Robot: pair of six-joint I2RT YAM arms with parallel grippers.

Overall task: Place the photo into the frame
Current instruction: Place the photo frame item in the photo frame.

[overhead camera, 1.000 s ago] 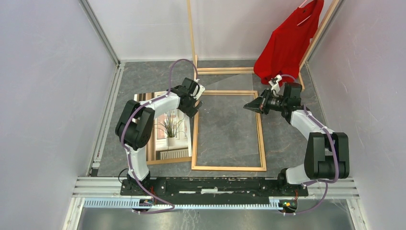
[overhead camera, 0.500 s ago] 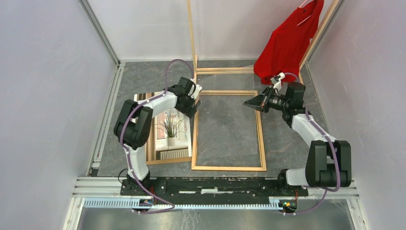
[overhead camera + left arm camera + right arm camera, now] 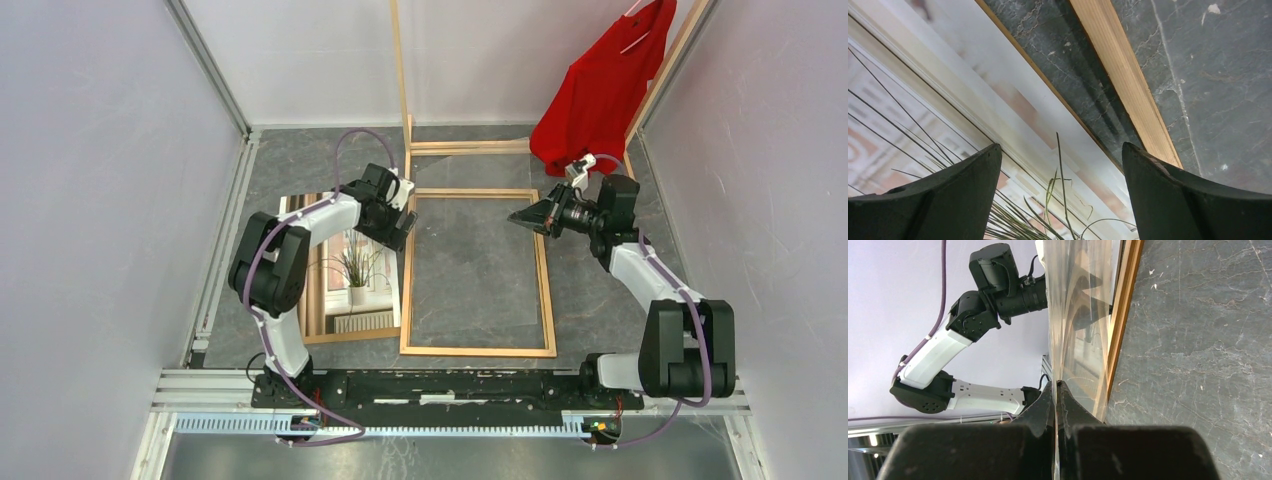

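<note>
Right wrist: right claw (image 3: 1055, 384) pinches clear sheet (image 3: 1079, 305) | left claw (image 3: 1060, 146) agape over photo (image 3: 923, 90)

Lighting: bright, even, diffuse, from overhead; pale walls slightly washed out.
Shadows: soft and short under both arms either side of the frame (image 3: 478, 351); in the left wrist view, faint parallel streaks on the desk (image 3: 1218, 75) just left of the frame's strip.
Glare: pale sheen above the frame's far end; streaky reflections across the clear pane (image 3: 1078, 315).
Focus: the photo (image 3: 923, 100) blurred; left pincer (image 3: 1058, 195) and right pincer (image 3: 1055, 390) dark, soft-edged.
</note>
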